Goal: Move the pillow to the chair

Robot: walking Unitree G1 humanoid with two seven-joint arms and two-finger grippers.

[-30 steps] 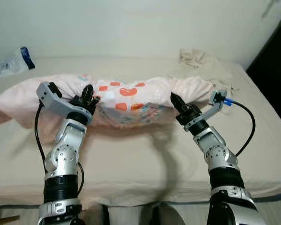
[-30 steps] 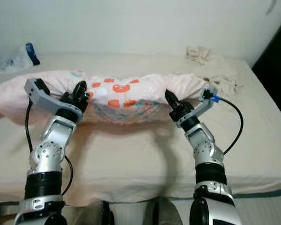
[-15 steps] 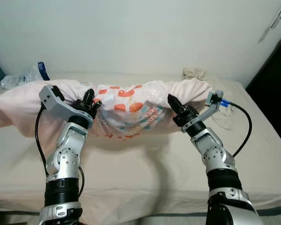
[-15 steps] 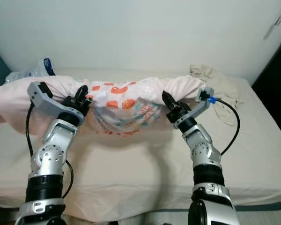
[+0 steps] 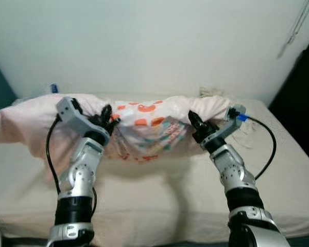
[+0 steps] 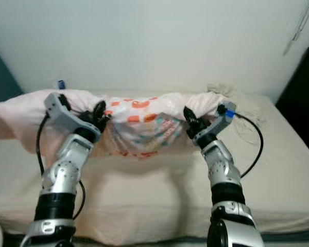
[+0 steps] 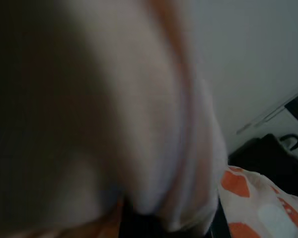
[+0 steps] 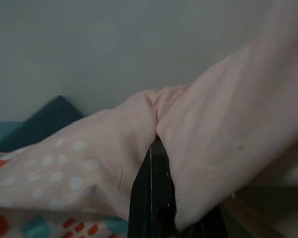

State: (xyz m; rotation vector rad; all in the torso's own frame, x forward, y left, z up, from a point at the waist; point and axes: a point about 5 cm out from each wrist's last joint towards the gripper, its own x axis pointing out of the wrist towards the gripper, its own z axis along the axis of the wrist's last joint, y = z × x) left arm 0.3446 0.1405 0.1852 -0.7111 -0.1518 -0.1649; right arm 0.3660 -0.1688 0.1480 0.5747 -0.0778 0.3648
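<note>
A long pale pink pillow [image 5: 149,126] with orange and teal shapes on its middle hangs above the bed, sagging between my two arms. My left gripper [image 5: 107,114] is shut on its cloth left of the printed patch, and pink cloth [image 7: 154,124] presses close against the left wrist view. My right gripper [image 5: 194,121] is shut on the cloth right of the patch; in the right wrist view a black finger [image 8: 151,193] sits pinched in a fold of the pillow [image 8: 223,148]. The pillow's left end [image 5: 15,123] droops out past my left arm.
The bed [image 5: 159,195] with a beige sheet spreads below and in front of me, against a white wall. A crumpled beige cloth [image 5: 211,93] lies at the back right of the bed. A dark object [image 5: 301,108] stands at the right edge.
Both grippers have raised the pillow off the bed while still holding it. The camera has tilted up, showing more wall and less of the bed's near edge.
</note>
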